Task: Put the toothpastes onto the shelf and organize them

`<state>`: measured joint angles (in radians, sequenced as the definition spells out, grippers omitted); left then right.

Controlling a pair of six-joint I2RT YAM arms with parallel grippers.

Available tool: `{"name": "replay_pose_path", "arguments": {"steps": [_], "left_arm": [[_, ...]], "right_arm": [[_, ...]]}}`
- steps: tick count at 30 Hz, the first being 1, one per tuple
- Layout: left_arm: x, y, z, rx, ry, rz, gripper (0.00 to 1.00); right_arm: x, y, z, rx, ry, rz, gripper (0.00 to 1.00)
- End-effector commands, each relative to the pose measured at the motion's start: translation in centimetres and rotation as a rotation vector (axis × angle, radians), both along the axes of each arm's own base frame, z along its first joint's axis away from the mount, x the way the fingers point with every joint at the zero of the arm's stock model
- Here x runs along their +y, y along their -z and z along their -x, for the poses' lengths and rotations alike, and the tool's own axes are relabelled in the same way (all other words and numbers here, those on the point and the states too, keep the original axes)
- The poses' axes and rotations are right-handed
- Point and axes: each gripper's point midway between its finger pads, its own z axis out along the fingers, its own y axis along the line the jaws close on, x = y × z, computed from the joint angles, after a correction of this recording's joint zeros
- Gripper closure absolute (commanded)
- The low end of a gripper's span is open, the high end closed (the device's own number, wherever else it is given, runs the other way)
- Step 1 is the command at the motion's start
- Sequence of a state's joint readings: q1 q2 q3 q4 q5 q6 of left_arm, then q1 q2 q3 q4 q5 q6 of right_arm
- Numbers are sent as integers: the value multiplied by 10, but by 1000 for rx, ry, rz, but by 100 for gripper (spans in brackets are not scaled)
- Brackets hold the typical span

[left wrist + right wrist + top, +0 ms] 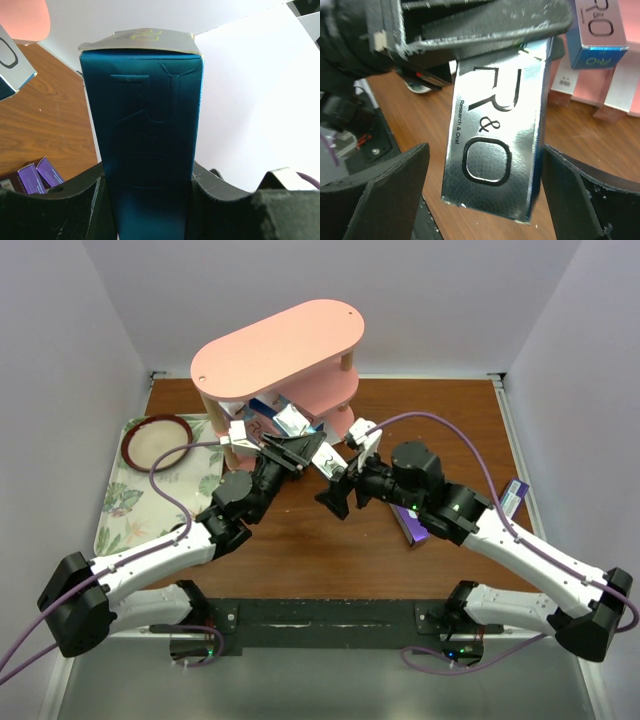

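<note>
— The teal toothpaste box (147,110), is it card?
— Cardboard with a soft satin sheen. Lettering is pressed into the teal face, and the end flap is dull silver-grey. From the right wrist, its other face is mirror-bright silver foil with black letters.
— The left gripper (150,172)?
— Matt black plastic, grainy, with edges scuffed pale. The right gripper (485,155) looks alike: dull black, rough at the rims.
— The table (45,115)?
— Brown wood grain, smooth, little shine.
— The shelf (280,345)?
— Matt pink boards on pale bare-wood posts (349,365).
— The tray (115,505)?
— Smooth floral print; I cannot tell the material.
</note>
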<state>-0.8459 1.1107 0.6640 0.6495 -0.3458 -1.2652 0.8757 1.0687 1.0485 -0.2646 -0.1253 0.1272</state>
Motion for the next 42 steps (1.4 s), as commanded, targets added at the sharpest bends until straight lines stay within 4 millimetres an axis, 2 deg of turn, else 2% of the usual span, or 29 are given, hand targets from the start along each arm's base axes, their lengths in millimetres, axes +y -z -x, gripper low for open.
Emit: {"name": "replay_pose_path", "arguments": {"steps": [1, 5, 9, 14, 17, 20, 24, 28, 34, 37, 40, 42], "left_arm": [[10, -50, 3, -79, -26, 129, 56], [10, -46, 1, -68, -33, 118, 55], [10, -44, 1, -64, -34, 108, 55], [6, -38, 0, -45, -23, 82, 55], [6, -34, 0, -32, -23, 71, 55], [5, -32, 0, -26, -20, 65, 55], [5, -29, 0, -12, -19, 53, 56], [4, -28, -1, 0, -18, 53, 56], [4, -29, -2, 1, -22, 55, 56], [4, -30, -1, -1, -22, 55, 56], [6, -29, -1, 1, -26, 48, 53], [7, -28, 0, -4, -30, 36, 46]], "right_arm": [[-4, -24, -11, -114, 87, 12, 15], [-5, -26, -12, -147, 115, 28, 23], [-4, -26, -12, -167, 119, 45, 37], [-3, -21, -13, -167, 122, 60, 43], [-1, -22, -14, -175, 124, 61, 43], [-3, -25, -17, -194, 136, 69, 34], [-6, -25, -22, -227, 148, 116, 31], [-6, -28, -25, -244, 156, 139, 31], [-1, -20, -24, -254, 157, 194, 35], [-2, -16, -25, -260, 179, 226, 41], [-4, -16, -24, -258, 187, 220, 52], [-7, -18, -24, -255, 199, 211, 60]]}}
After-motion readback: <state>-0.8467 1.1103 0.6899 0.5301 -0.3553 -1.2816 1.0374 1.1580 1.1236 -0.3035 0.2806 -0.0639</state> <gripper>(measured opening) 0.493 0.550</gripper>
